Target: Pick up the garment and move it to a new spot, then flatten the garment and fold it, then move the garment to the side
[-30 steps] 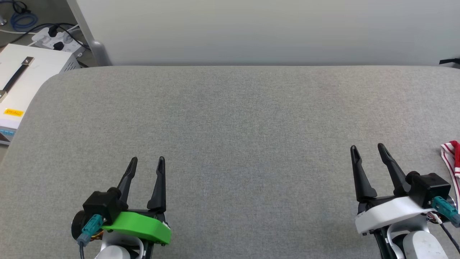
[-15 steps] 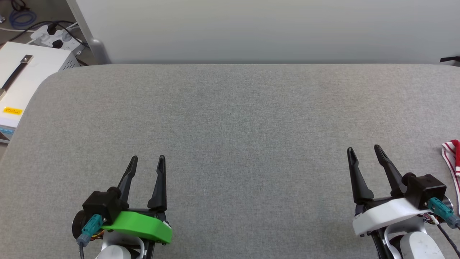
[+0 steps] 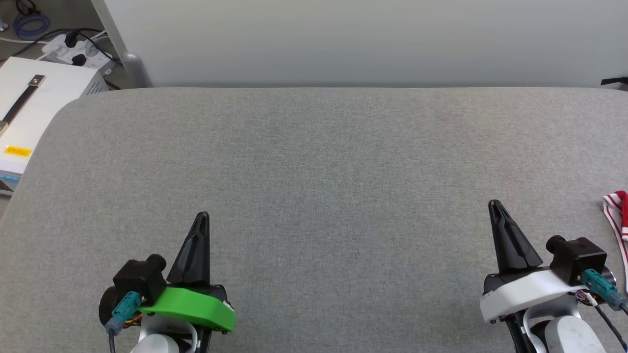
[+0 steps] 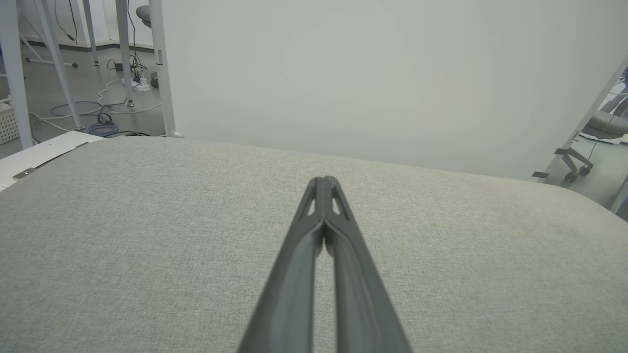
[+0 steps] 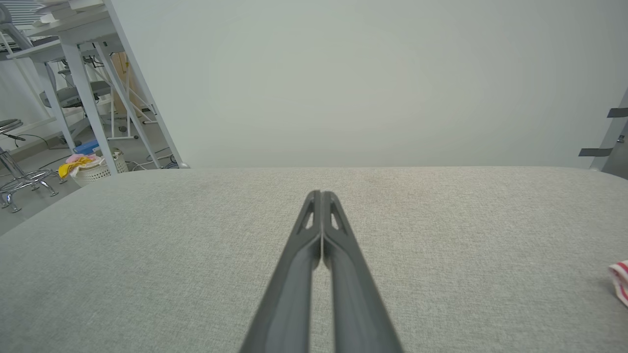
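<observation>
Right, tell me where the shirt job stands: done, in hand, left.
Done: unclear. The garment lies at the right edge of the table, mostly out of frame, so whether it is folded cannot be told. In hand: nothing; the left hand and right hand are both shut and empty. Left: if it is unfolded, everything from pickup to setting aside.

Left gripper [image 3: 201,215]: two long black fingers [image 4: 294,284], tapered, slotted cut-outs near tips. Green shell [image 3: 194,306] at finger base. Black camera block [image 3: 140,280] beside base, teal connector [image 3: 121,306] with dark cable below it. Right gripper [image 3: 494,203]: identical black fingers, white shell [image 3: 520,294] at base. Black camera housing [image 3: 579,260] beside base, teal plug [image 3: 601,289], thin red-white wires adjacent. Pale forearms behind shells.
</observation>
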You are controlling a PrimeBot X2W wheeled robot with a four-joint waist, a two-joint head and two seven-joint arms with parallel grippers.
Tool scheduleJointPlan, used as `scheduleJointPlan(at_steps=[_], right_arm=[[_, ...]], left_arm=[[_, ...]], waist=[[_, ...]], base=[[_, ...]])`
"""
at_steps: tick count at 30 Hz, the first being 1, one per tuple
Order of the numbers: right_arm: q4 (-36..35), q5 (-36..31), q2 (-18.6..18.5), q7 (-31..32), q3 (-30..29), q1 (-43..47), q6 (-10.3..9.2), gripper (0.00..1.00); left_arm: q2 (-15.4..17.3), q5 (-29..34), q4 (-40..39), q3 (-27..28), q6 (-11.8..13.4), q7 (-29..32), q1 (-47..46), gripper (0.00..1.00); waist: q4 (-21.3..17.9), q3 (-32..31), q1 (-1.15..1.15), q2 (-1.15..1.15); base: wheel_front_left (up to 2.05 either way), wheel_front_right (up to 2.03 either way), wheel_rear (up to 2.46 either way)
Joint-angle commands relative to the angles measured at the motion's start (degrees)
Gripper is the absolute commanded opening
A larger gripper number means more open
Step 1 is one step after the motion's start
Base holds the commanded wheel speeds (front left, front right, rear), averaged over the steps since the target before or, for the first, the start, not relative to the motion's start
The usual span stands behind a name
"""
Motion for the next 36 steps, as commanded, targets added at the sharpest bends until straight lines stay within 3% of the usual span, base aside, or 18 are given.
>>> scheduleJointPlan(at_steps=[1, 36], right_arm=[[-0.2, -0.6, 0.1, 0.2, -0.2, 0.2, 0.0, 0.0], [-1.7, -4.4, 0.9, 3.6, -1.3, 1.2, -0.01, 0.0]], left_arm=[[0.0, 0.6, -0.3, 0.1, 0.3, 0.5, 0.1, 0.0], [-0.4, 4.7, -2.2, 0.9, 2.3, 4.5, 0.7, 0.0]], waist=[[0.0, -0.1, 0.0, 0.0], [-0.4, -1.3, 0.0, 0.0]], base=[[0.0, 0.0, 0.0], [0.0, 0.0, 0.0]])
